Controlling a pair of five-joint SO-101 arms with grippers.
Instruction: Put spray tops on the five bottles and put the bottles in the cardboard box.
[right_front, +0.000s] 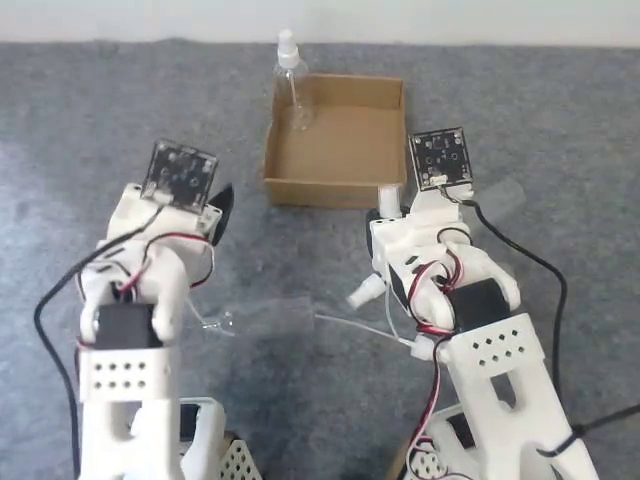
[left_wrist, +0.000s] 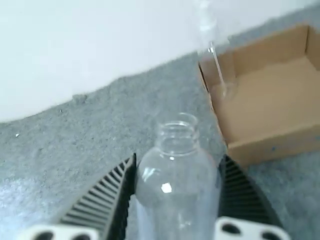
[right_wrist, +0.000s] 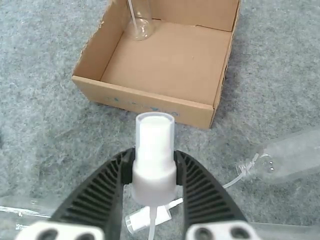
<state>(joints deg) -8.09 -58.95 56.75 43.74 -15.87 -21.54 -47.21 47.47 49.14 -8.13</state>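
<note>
Over grey carpet (right_front: 560, 120), I'm clamping an uncapped bottle (left_wrist: 176, 192) in the left gripper (left_wrist: 178, 162) and pinching a spray top (right_wrist: 155, 142) in the right gripper (right_wrist: 154, 155) so they can join; the box (right_front: 330, 192) is sitting just ahead.

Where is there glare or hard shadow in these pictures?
Left wrist view: small white glints on the clear bottle in the left gripper. Right wrist view: glints near the neck of the lying bottle. High view: even light, no hard shadow.
</note>
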